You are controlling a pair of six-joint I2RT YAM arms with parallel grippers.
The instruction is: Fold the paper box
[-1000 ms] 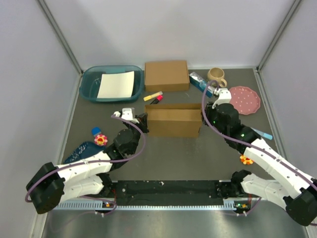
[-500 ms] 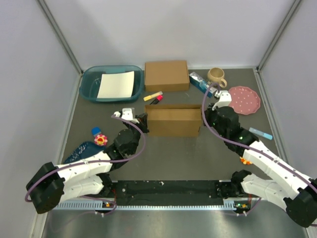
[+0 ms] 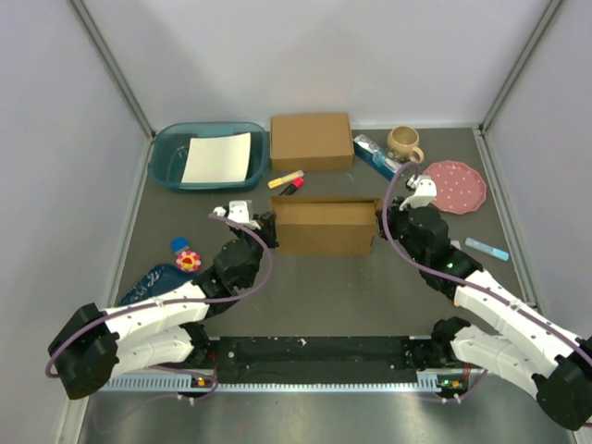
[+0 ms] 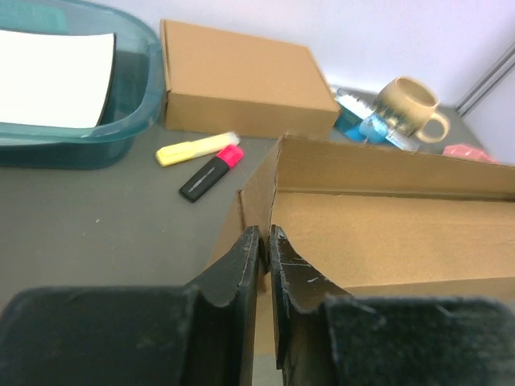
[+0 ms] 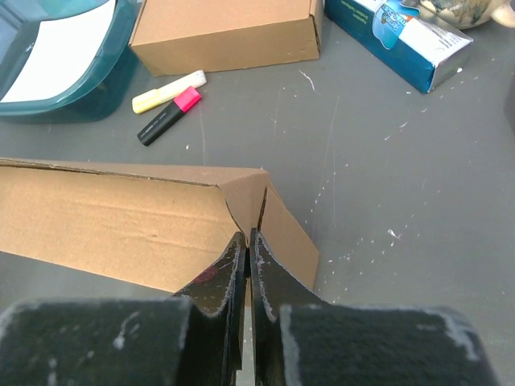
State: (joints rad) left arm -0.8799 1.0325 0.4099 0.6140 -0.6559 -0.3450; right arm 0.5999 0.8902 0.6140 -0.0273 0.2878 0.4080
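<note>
The paper box (image 3: 324, 227) stands half-formed in the middle of the table, a shallow brown cardboard tray with its walls up. My left gripper (image 3: 268, 225) is at its left end. In the left wrist view the jaws (image 4: 264, 233) pinch the upright left end wall (image 4: 259, 189) with only a thin gap between them. My right gripper (image 3: 381, 215) is at the right end. Its jaws (image 5: 247, 237) are shut on the edge of the folded corner flap (image 5: 278, 225). The box's long front wall (image 5: 113, 221) shows beside it.
A smaller closed brown box (image 3: 311, 141) lies behind, with a yellow highlighter (image 3: 285, 178) and a black-and-pink marker (image 3: 294, 187) in front of it. A teal basin (image 3: 171, 157), blue carton (image 3: 375, 155), mug (image 3: 404, 141) and pink plate (image 3: 455, 185) line the back. A toy flower (image 3: 188, 259) lies left.
My right gripper has come down slightly at the box's right end and closed on its corner flap. The left gripper has stayed at the left end wall.
</note>
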